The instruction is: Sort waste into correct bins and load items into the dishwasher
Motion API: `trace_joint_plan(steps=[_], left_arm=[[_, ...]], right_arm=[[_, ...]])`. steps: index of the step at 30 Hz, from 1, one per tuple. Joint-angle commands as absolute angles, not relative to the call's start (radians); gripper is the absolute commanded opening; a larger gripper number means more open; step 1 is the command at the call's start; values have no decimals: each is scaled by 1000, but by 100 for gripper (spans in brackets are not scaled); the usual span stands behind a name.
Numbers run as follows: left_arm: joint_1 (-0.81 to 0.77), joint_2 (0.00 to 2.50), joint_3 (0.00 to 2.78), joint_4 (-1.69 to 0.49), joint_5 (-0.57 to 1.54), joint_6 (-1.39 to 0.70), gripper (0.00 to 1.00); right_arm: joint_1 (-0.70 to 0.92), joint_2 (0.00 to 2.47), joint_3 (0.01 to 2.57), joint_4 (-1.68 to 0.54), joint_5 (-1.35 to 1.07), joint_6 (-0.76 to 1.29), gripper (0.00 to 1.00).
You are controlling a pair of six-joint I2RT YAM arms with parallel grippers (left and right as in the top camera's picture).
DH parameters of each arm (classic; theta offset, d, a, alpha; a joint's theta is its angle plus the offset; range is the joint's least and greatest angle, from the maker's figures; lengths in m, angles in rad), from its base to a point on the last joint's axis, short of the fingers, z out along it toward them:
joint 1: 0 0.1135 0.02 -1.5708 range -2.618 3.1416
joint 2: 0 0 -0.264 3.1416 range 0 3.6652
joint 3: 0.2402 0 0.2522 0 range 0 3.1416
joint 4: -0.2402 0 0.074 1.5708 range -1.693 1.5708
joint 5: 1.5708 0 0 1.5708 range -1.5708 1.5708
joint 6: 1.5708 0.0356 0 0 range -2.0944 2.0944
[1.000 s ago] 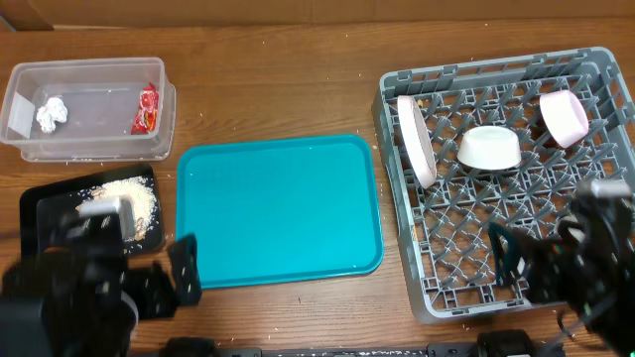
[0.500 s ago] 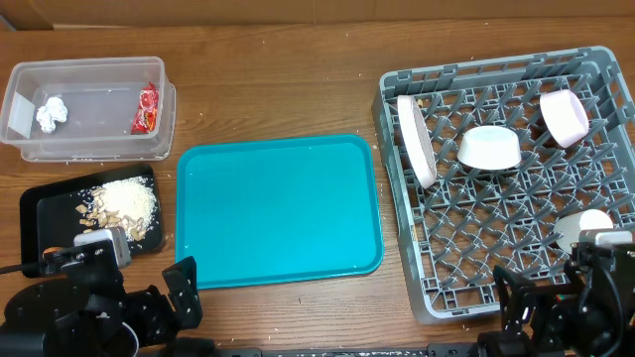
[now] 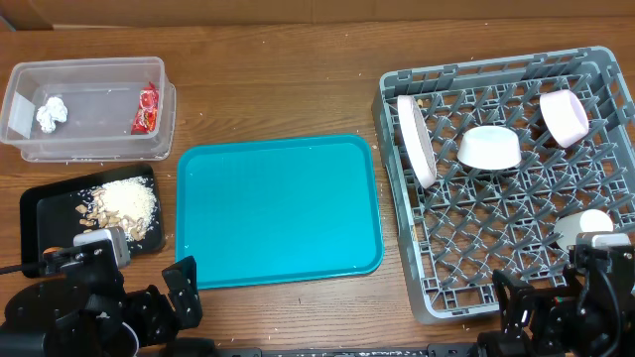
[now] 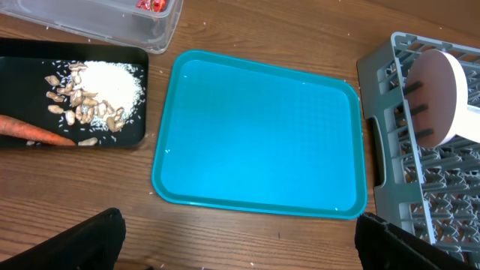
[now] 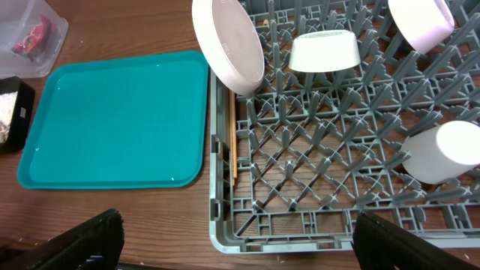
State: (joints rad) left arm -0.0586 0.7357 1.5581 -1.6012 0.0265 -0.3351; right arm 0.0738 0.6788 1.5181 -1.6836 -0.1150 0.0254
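Observation:
The clear tub (image 3: 99, 99) at the back left holds the paper ball (image 3: 50, 112) and the red wrapper (image 3: 147, 109). The black tray (image 3: 40, 213) holds the food scraps (image 3: 124, 203) and the carrot (image 4: 34, 131). The grey dish rack (image 3: 476, 67) holds the plate (image 3: 417, 139) on edge, two bowls (image 3: 489, 147) (image 3: 563, 116) and the cup (image 3: 585, 226). The chopsticks (image 5: 233, 146) lie along the rack's left wall. My left gripper (image 3: 129, 293) and right gripper (image 3: 556, 302) are open and empty at the front edge.
The teal serving tray (image 3: 278, 208) lies between the black tray and the rack, with nothing on it. White crumbs are scattered on the wooden table around the tub and black tray. A cardboard box edge shows at the back left.
Both arms have drawn back toward the front edge. The right arm has uncovered the cup lying in the rack. The left arm has cleared most of the black tray.

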Motion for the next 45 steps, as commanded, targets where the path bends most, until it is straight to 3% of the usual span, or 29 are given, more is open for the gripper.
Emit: trace_joint_plan(steps=[1,7,8,9,21,31,45], left_arm=[[-59,731,1554,-1601,35,-345,100],[-59,731,1554,-1601,35,-345,100],[-59,731,1554,-1602,34,-345,100],[-59,731,1554,-1601,34,-345,100],[-59,731,1554,-1601,34,-345,100],[-59,731,1554,-1601,35,-345,100],[-59,731,1554,-1602,35,-345,100]], right_arm=[[81,674,1515,-1679,-109,19,100],[84,674,1515,-1694,-107,19,100],[87,672,1515,-1694,-105,19,95],[87,670,1515,-1693,-105,19,100],[87,535,1515,-1684,-112,29,100],[76,372,1347,-1252,-79,-155,100],[76,28,613,-613,-79,-159,100]])
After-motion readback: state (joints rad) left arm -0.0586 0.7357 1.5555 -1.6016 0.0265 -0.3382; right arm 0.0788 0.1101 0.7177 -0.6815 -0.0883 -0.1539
